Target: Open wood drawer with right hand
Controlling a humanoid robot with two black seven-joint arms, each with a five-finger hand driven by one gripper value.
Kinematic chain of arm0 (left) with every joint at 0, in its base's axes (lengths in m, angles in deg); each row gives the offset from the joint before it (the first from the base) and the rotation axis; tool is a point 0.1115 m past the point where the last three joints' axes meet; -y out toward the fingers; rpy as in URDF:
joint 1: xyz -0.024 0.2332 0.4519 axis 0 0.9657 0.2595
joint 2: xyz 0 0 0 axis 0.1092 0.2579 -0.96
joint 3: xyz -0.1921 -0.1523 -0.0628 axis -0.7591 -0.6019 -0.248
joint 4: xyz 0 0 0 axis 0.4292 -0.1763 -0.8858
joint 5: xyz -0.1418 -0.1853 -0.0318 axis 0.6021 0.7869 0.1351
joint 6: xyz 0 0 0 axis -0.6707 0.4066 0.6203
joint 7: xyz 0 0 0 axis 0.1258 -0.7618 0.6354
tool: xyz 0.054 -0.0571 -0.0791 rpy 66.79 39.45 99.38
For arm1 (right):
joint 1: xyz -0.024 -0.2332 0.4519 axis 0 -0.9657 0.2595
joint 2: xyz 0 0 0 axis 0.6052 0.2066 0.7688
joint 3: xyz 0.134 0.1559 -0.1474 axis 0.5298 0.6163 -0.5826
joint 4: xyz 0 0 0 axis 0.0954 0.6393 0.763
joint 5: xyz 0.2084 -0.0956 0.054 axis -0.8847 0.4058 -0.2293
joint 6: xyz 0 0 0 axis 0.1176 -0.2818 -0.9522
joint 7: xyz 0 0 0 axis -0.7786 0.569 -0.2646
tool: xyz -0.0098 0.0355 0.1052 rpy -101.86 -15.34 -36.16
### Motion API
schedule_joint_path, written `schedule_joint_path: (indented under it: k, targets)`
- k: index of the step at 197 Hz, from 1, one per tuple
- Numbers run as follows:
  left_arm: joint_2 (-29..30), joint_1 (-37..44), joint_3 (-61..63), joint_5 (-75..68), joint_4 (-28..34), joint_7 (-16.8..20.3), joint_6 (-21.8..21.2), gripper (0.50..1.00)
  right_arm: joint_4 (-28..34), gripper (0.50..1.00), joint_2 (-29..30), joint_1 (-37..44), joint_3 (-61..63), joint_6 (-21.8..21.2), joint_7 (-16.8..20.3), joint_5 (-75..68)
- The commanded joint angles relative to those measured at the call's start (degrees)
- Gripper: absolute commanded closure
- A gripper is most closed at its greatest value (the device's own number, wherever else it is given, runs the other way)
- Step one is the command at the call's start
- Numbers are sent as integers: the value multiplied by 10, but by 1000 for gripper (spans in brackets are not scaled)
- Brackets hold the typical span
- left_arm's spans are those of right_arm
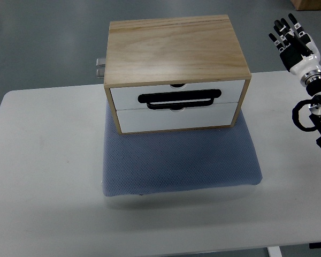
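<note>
The right arm runs off the picture's right edge, its upper part unseen. A cardboard box is cropped at the top right corner. Metal fittings jut from behind the wood drawer unit, their form unclear; its rear is hidden.

A blue-grey padded mat is lying on a white table, left of and below the hand; possibly foam.
</note>
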Motion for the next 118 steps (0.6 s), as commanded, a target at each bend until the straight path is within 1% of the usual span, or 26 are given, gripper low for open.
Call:
schedule_joint_path:
  k: [1, 118]
  targets:
    - [0, 0, 0, 0, 1, 0, 0, 500, 0, 556, 1, 0, 0, 0, 0, -1]
    - [0, -4, 0, 2, 2, 0, 0, 500, 0, 556, -1, 5, 0, 1, 1, -2]
